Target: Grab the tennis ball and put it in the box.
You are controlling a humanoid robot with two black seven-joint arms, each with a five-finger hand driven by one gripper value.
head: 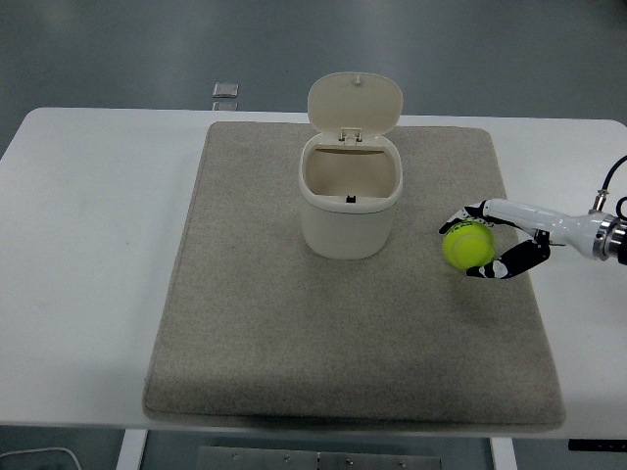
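Note:
A yellow-green tennis ball [467,245] is on the right side of the grey mat [294,333], to the right of the box. My right hand [461,251] comes in from the right edge and is shut on the ball, fingers curled over its top and thumb under its near side. The ball seems to be just off the mat. The box [349,230] is a cream bin standing upright at the mat's middle back, its hinged lid [355,102] tipped open behind it. The bin looks empty inside. My left arm is out of view.
The mat covers most of the white table [88,255]. A small silver object [225,90] lies at the table's far edge, behind the mat. A black cable [615,176] loops above my right wrist.

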